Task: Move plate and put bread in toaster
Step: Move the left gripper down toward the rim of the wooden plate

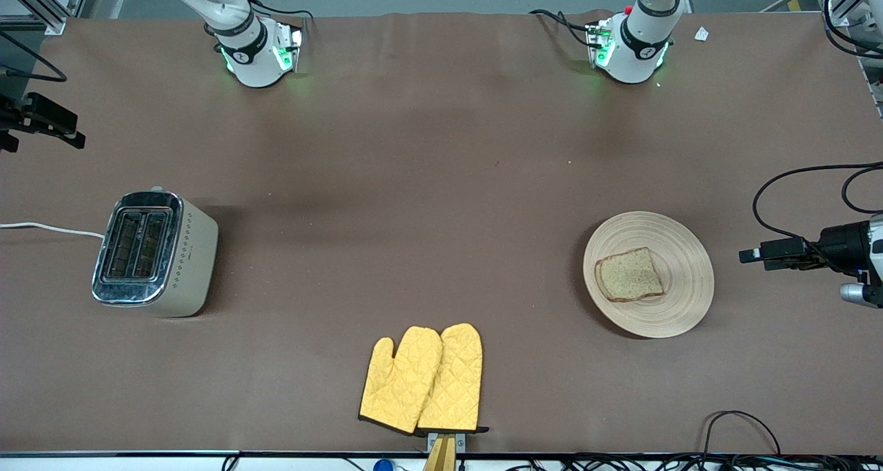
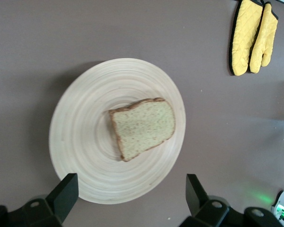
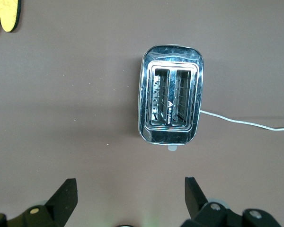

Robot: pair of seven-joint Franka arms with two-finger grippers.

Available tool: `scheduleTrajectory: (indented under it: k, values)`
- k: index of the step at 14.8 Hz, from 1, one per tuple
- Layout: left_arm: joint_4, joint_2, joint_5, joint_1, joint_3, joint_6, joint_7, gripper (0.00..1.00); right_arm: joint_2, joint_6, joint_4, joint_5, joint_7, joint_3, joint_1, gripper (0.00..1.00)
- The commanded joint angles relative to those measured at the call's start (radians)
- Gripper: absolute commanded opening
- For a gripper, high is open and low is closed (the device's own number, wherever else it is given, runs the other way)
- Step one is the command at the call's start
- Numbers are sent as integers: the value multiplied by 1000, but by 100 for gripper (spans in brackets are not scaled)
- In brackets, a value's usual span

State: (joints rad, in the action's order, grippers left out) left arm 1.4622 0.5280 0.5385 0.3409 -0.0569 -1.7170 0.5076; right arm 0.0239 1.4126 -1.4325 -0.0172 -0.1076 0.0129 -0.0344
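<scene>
The light-wood plate [image 1: 679, 305] lies toward the left arm's end of the table, with the brown bread [image 1: 629, 274] flat on it. The cream toaster [image 1: 155, 254] stands toward the right arm's end, its two slots empty and its white cord [image 1: 48, 228] trailing off. My left gripper [image 2: 131, 187] is open and empty, high over the edge of the plate [image 2: 85, 142] and the bread [image 2: 143, 127]. My right gripper [image 3: 131, 189] is open and empty, high over bare table beside the toaster [image 3: 171, 100]. Both hands show in the front view.
A pair of yellow oven mitts [image 1: 422, 379] lies near the table's front edge, between toaster and plate. My black grippers stick in at both ends of the table [image 1: 793, 254] [image 1: 41, 119]. A black cable loops near the plate's corner [image 1: 738, 423].
</scene>
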Motion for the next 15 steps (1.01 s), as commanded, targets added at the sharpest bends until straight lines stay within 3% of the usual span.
scheduleTrajectory:
  k: [1, 3, 7, 15]
  values:
    - [-22, 76, 70, 73, -4, 8, 129, 100, -32, 3, -32, 0, -7, 9, 8, 100]
    - [-19, 128, 129, 113, -4, 8, 230, 100, -32, 9, -28, 0, -7, 9, 13, 100]
    - [4, 214, 233, 154, -4, 8, 316, 86, -33, 2, -31, 0, -7, 7, 7, 100]
    - [0, 314, 281, 171, -4, 7, 422, 73, -41, -1, -29, 0, -7, 10, 19, 100]
